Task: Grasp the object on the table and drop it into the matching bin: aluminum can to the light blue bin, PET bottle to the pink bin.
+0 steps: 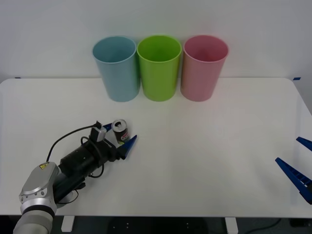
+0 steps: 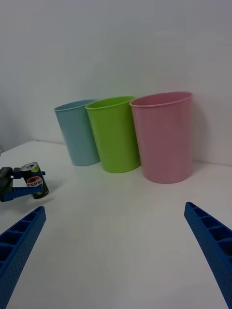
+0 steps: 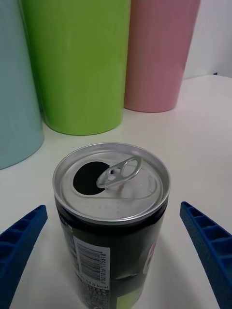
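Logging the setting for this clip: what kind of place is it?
Probably a lab or test bench set up for a sorting trial. A bare white table stands against a plain wall, with only a light blue bin, a green bin and a pink bin in a row, and one aluminum can between the open left gripper fingers.

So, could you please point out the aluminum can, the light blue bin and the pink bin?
aluminum can (image 3: 112,179): left wrist view, silver lid.
light blue bin (image 1: 119,75): front view, outer wall.
pink bin (image 1: 201,78): front view, outer wall.
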You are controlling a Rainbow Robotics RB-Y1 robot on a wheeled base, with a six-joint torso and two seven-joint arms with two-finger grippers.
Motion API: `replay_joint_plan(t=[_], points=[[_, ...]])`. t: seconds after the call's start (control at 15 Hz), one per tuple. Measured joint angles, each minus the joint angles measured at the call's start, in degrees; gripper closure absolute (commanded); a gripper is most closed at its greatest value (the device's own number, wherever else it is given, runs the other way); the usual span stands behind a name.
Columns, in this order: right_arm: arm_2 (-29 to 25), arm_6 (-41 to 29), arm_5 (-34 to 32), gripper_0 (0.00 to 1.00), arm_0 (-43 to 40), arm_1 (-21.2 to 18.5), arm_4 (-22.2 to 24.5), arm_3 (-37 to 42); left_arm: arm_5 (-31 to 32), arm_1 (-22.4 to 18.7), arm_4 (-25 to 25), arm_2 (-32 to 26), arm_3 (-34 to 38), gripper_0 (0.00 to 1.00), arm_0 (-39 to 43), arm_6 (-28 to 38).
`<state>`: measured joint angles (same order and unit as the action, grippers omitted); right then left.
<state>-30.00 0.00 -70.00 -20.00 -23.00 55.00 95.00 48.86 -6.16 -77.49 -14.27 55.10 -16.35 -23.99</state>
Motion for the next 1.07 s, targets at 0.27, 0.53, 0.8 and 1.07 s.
replay_joint_plan(t=[0.27,0.53,0.8,1.07], points=[[0.0,0.0,0.0,0.0,0.0,0.0,0.0,0.0,0.0,0.0,0.0,0.0,0.0,1.0,0.0,-0.2],[0.0,0.0,0.0,0.0,0.0,0.0,0.0,0.0,0.0,0.0,0.0,0.0,0.0,1.0,-0.1,0.3],[0.0,0.0,0.0,0.0,0.0,0.0,0.0,0.0,0.0,0.0,0.8,-0.2,0.0,1.0,-0.3,1.1],[0.0,0.0,0.0,0.0,0.0,0.0,0.0,0.0,0.3,-1.8,3.3,-0.9,0.2,1.0,-0.2,1.5]])
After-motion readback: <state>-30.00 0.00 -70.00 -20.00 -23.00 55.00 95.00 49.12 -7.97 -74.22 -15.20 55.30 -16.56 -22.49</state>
